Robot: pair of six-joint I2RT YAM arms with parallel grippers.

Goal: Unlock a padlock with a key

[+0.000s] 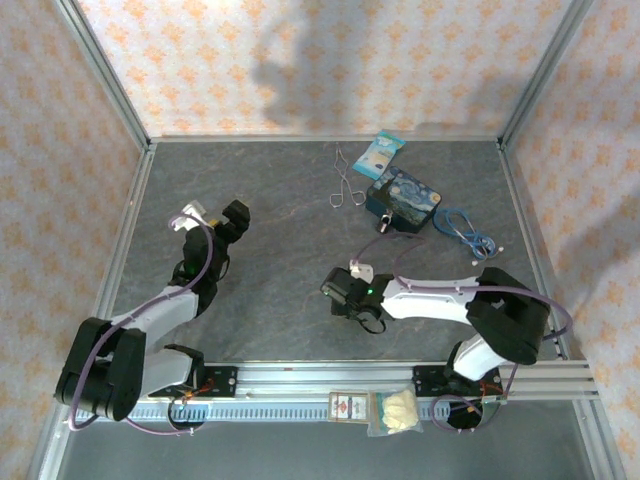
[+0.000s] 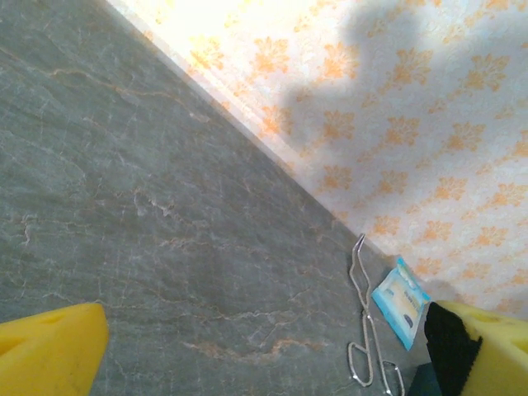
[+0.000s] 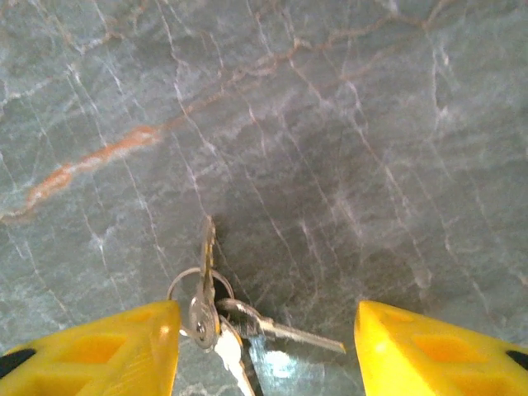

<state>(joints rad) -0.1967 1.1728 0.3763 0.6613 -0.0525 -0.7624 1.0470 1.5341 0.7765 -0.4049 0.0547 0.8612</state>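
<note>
A bunch of three small silvery keys (image 3: 206, 307) on a ring lies on the grey table, between the yellow fingers of my open right gripper (image 3: 268, 346). The ring is close to the left finger (image 3: 99, 351). One key (image 3: 307, 332) points right across the gap, and another stands on edge. In the top view the right gripper (image 1: 340, 295) is low over mid-table and hides the keys. A tiny dark thing that may be the padlock (image 1: 381, 223) sits at the blue tin's near corner. My left gripper (image 1: 232, 222) hangs open above the left table with nothing between its fingers (image 2: 49, 351).
The blue painted tin (image 1: 403, 198) stands at the back right. Near it are wire tongs (image 1: 345, 180), a light blue packet (image 1: 380, 153) and a coiled blue cable (image 1: 462, 225). A card (image 1: 345, 407) and a small bag (image 1: 395, 410) rest on the front rail. Patterned walls enclose the table.
</note>
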